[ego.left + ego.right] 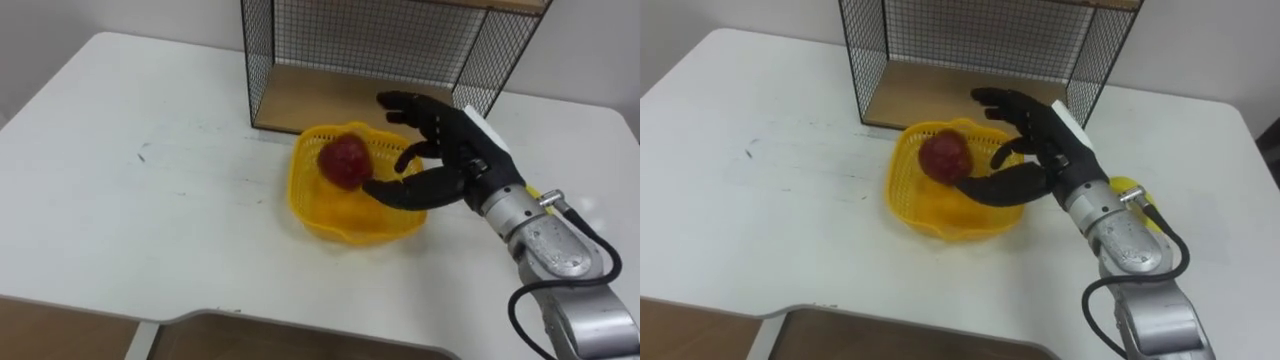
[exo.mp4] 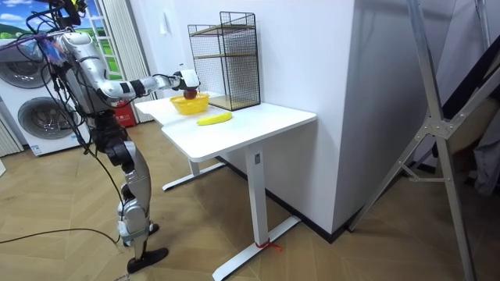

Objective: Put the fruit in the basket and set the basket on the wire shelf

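A yellow plastic basket (image 1: 345,215) stands on the white table (image 1: 150,200), just in front of the black wire shelf (image 1: 300,40) with its wooden floor. A red apple (image 1: 345,160) is dropping into the basket's far half. My right hand (image 1: 450,160) hovers over the basket's right side. It is open, fingers spread above and thumb below, fingertips close to the apple but not closed on it. A banana (image 1: 1127,187) lies on the table to the right, mostly hidden behind my wrist; it is also seen in the room view as the banana (image 2: 213,119).
The table's near edge (image 1: 200,312) runs along the bottom, with bare tabletop to the left of the basket. In the room view I stand at the table's end on the room view's left, with washing machines (image 2: 31,117) behind me.
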You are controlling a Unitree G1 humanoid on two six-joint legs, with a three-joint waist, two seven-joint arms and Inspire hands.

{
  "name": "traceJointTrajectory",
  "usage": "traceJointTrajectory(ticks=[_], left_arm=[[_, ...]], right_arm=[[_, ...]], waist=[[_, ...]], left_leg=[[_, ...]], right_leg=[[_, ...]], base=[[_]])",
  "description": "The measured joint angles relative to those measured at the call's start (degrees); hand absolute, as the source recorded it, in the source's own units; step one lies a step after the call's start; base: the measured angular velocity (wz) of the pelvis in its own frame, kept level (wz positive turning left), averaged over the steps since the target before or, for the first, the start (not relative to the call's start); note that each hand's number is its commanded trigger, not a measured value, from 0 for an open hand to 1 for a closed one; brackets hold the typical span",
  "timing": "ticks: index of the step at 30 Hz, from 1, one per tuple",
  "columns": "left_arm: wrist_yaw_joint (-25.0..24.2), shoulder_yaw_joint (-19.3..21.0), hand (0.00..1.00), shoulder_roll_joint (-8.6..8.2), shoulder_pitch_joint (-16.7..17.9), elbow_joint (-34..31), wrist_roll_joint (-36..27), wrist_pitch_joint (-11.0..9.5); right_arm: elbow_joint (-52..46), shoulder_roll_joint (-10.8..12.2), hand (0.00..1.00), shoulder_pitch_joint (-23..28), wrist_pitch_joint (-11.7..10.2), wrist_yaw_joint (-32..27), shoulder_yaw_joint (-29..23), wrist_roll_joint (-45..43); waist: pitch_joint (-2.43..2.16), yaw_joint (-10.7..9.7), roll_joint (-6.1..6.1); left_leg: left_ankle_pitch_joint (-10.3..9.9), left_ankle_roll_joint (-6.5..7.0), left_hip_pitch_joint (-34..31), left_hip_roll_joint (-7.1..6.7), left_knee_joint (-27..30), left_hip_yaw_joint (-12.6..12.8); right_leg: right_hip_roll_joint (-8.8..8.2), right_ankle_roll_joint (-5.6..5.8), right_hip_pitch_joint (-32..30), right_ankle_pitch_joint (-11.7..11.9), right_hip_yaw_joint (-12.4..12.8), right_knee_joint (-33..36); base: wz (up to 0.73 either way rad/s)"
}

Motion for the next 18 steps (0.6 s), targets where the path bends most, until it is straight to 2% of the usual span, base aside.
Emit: traceJointTrajectory(ticks=[18], left_arm=[[0.0, 0.0, 0.0, 0.19, 0.9, -0.7, -0.1, 0.5]], right_arm=[[0.0, 0.3, 0.0, 0.0, 0.1, -1.0, 1.0, 0.1]], waist=[[-0.17, -0.5, 0.26]], left_leg=[[0.0, 0.0, 0.1, -0.02, 0.6, -0.2]], right_leg=[[-0.03, 0.02, 0.4, 0.0, -0.1, 0.0]], base=[[0.0]])
